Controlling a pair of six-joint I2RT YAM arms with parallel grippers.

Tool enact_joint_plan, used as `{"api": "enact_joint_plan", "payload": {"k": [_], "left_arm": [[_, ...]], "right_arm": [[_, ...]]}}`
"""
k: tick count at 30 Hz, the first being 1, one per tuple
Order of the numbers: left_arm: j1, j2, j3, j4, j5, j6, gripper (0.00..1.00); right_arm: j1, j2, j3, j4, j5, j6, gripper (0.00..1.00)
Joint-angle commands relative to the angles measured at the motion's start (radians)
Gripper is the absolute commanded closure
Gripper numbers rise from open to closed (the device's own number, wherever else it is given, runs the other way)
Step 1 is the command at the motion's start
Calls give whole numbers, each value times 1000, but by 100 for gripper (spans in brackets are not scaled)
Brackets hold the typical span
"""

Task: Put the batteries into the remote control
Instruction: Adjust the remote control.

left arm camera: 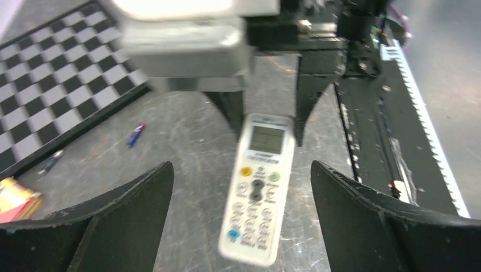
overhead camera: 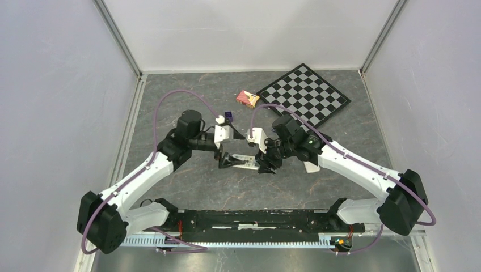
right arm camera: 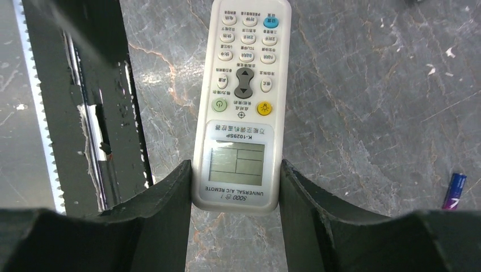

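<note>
Right claw clamps the remote by its display end, buttons up, at worktop centre. My left claw gapes wide around its other end, not touching. Two batteries lie near the chessboard.

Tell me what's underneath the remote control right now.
Only the grey marbled table shows around it. The remote control is keypad up, gripped at its display end by the right pincer, so its back faces down, unseen; anything beneath it is covered.

Left hand, right hand, remote control between
</note>
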Motion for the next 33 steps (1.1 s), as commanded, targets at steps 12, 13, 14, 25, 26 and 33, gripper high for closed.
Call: {"api": "enact_joint_plan", "payload": {"k": [12,13,14,25,26,33], "left_arm": [[-126,177,64,-182,51,249,14],[-126,176,63,-175,49,247,14],[-126,178,63,-169,47,248,14],[-126,157,10,-1,-5,210,3],[-126,151,2,11,-17,204,4],[-126,157,-12,-33,-15,236,9]], "right_arm": [[-4,-7,115,-63,-66,-69,80],[-4,-6,116,-62,-69,-70,80],[-4,-7,117,-62,-70,-71,80],[-4,-23,99,-79,-90,-113,80],[-4,-28,97,-76,-88,-117,80],[-4,-74,83,-31,-103,-118,80]]}}
